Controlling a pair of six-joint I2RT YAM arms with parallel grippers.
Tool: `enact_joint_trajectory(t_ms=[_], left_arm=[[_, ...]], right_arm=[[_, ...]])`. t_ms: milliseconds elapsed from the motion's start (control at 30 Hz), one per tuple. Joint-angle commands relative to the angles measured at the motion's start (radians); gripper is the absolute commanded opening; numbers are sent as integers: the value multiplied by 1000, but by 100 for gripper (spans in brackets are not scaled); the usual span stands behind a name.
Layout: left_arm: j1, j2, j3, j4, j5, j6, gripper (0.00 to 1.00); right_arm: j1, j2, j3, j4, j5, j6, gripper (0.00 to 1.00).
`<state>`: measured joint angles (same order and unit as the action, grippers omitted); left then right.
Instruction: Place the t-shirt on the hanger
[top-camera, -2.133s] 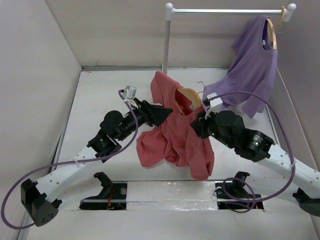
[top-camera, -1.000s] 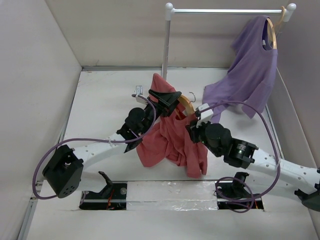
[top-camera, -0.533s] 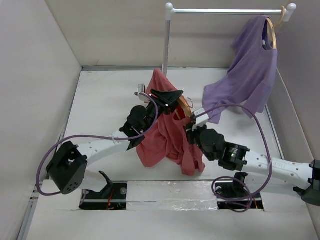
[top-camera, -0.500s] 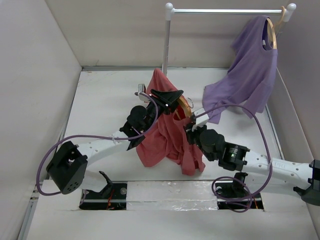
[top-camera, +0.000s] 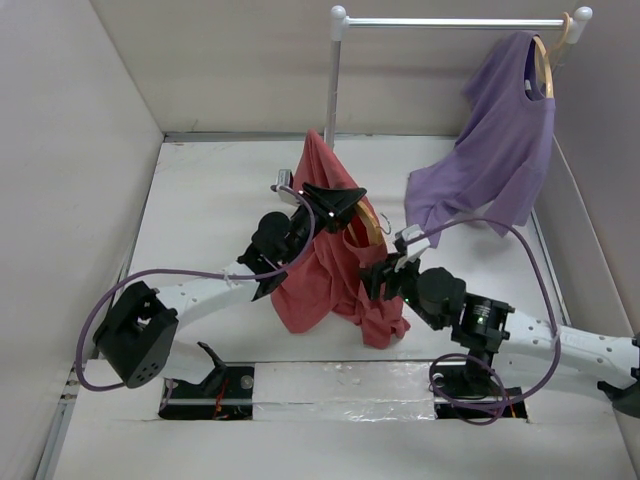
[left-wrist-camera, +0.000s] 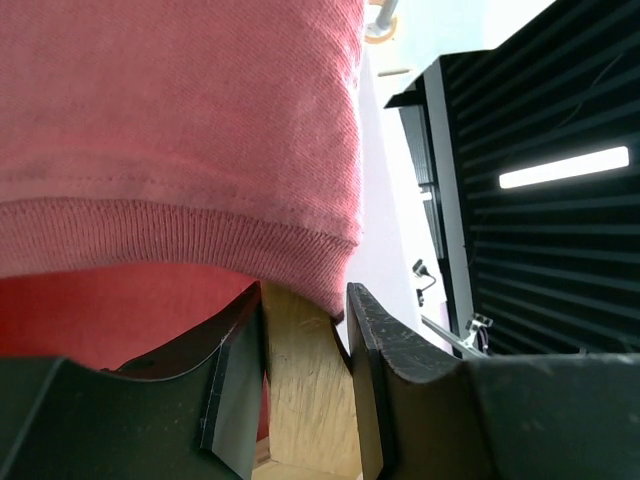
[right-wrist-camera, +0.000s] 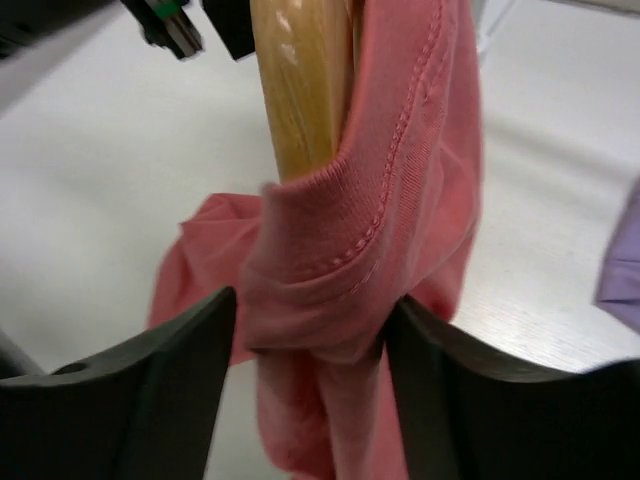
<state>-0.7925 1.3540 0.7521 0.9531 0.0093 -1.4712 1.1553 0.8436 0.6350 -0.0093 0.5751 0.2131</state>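
The coral-red t-shirt (top-camera: 335, 270) hangs in mid-air over the orange-tan wooden hanger (top-camera: 368, 216) at the table's middle. My left gripper (top-camera: 340, 203) is shut on the hanger; the left wrist view shows the wood (left-wrist-camera: 305, 390) between its jaws, with the shirt's ribbed collar (left-wrist-camera: 180, 180) draped just above. My right gripper (top-camera: 378, 280) is open around a bunched fold of the t-shirt (right-wrist-camera: 320, 300) just below the hanger arm (right-wrist-camera: 300, 90). The hanger's hook is in view.
A white rail (top-camera: 455, 21) on a post (top-camera: 331, 90) stands at the back. A purple t-shirt (top-camera: 495, 135) hangs from it on a paler wooden hanger (top-camera: 545, 60) at the right. Walls close in on the left and the right.
The left arm has swung right. The right gripper has moved down and left along the shirt, and is now opening.
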Motion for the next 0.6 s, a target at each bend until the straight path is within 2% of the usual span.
enact_joint_trajectory(t_ms=[0,67,133,333,433,467,567], left_arm=[[15,-41,-17,105,44,18,0],[26,-50,-29,104,70,14,0],[50,-65,-60,139,84,-3,0],[76,-79,-86,167,133,-37,0],[85,-82,-97,181,144,-49,0],[85,-82,-86,168,161,-46,0],[95,-90,-94,177,169,-46,0]], right_arm=[[12,-70,-20,16,-104,65,68],[12,-121,-27,-23,-138,91,78],[12,-158,-50,-18,-202,103,83],[12,-225,-66,-107,-204,150,82],[-15,-250,-90,-110,-228,155,65],[-26,-252,-93,-110,-242,161,55],[-74,-244,-107,-60,-334,158,37]])
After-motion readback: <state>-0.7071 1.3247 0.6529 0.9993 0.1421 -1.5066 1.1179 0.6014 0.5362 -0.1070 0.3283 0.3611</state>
